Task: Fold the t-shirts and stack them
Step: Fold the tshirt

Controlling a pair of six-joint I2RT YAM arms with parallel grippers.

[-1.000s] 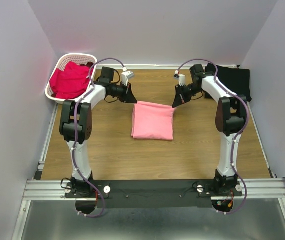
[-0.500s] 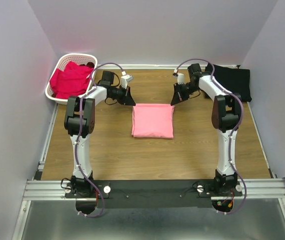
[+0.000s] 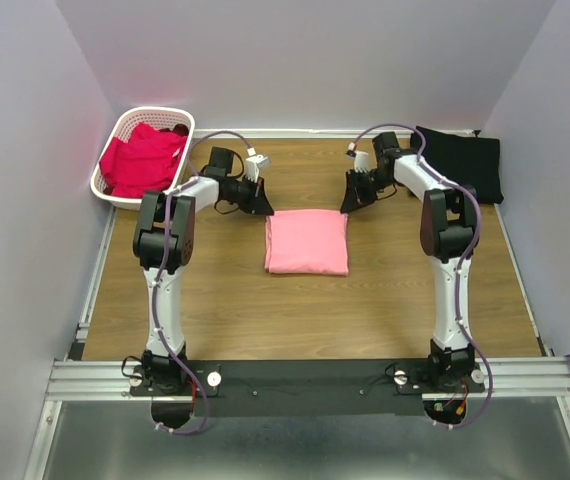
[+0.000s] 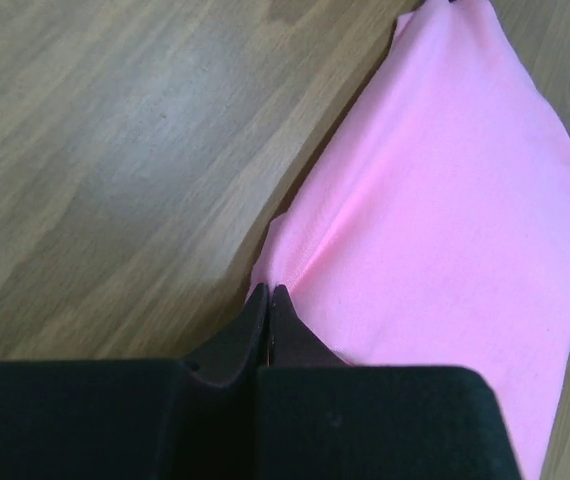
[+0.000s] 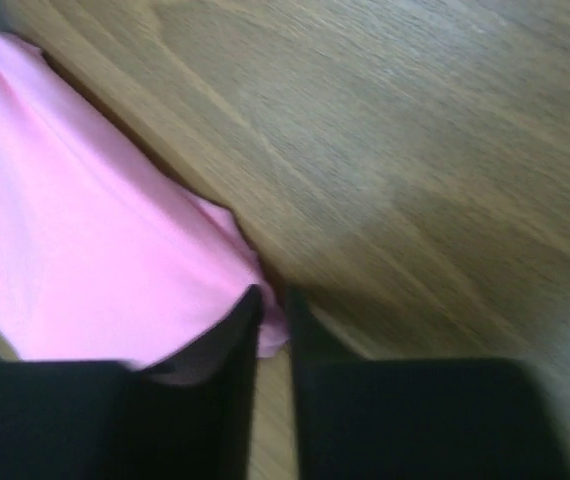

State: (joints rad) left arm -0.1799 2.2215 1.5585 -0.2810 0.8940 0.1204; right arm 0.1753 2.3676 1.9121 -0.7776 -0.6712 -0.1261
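One table [image 3: 215, 290] carries everything. At its far left sits the white basket [image 3: 152, 110] with the magenta-red t-shirts [image 3: 140, 160] heaped inside, unfolded. At the far right lies the black t-shirt [image 3: 465, 165], flat and apparently folded. In the middle lies the salmon-pink t-shirt [image 3: 307, 242], a neat folded pad.

My left claw [image 4: 269, 293] is pressed shut on the pad's far-left corner, and a ridge of cloth runs into the tips. My right claw [image 5: 270, 300] sits at the far-right corner with only a slit between its fingers. I cannot tell whether it has the cloth.

I judge the pink fold is nearly or fully done, with the magenta-red ones not yet begun. The next move, I think, calls for both claws to let go of the cloth and draw back. Later they may either draw the far edge toward me for one more fold or carry the pad across onto the black one.

The pad looks close to square, perhaps slightly longer left to right, its far edge square to the back wall. Collar and hem are hidden.
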